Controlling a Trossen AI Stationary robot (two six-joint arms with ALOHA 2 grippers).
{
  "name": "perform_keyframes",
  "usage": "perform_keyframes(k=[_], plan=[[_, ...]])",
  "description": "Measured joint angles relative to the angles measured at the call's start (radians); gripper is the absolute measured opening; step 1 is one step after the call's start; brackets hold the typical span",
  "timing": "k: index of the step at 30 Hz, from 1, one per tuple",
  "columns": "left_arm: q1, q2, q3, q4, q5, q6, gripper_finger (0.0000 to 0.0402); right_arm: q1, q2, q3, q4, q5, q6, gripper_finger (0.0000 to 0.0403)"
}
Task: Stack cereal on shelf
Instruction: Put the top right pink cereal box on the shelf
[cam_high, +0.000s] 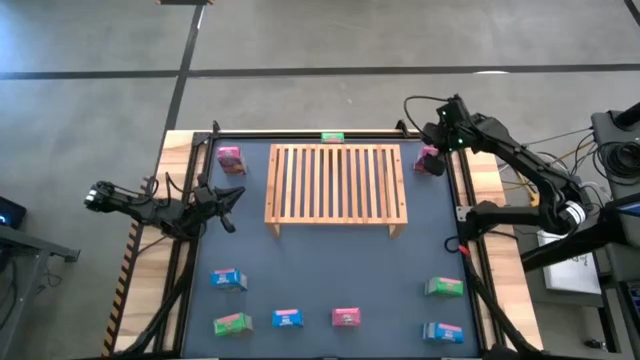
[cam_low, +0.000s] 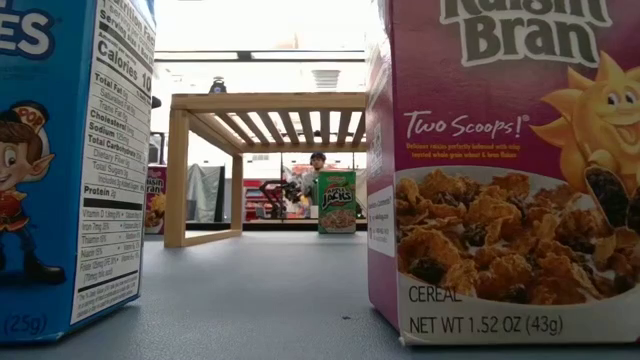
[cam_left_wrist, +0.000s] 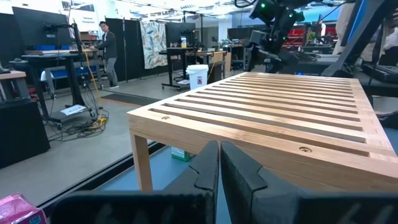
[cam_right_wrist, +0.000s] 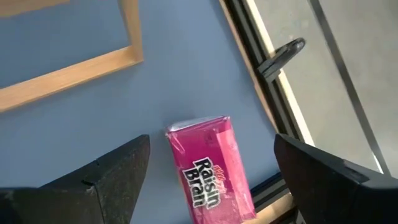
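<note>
while the right gripper (cam_right_wrist: 208, 168) hangs spread wide over a pink cereal box (cam_right_wrist: 208, 171) standing upright by the table's far right edge, gripping nothing, the wooden shelf (cam_high: 337, 186) stands just beside it. the left gripper (cam_high: 232, 198), fingers pressed together and empty, waits left of the shelf.

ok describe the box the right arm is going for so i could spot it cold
Start at the wooden rack mid-table, then go to its far right corner, near the table's right rail. A pink Raisin Bran box stands there between the fingers of the open right end effector. The other pink boxes sit far left and at the near edge.
</note>
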Motion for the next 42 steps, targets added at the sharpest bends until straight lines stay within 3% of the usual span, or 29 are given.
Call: perform_keyframes(k=[21, 35, 42], plan=[[0.000, 0.000, 0.000, 0.000, 0.000, 0.000, 0.0000, 0.010, 0.152, -0.006, -0.005, 0.070, 0.011, 0.0320], [0.000, 0.000, 0.000, 0.000, 0.000, 0.000, 0.0000, 0.010, 0.145, -0.006, -0.029, 0.098, 0.012, 0.0168], [0.000, 0.000, 0.000, 0.000, 0.000, 0.000, 0.0000, 0.010, 0.143, -0.003, -0.060, 0.114, 0.025, 0.0125]])
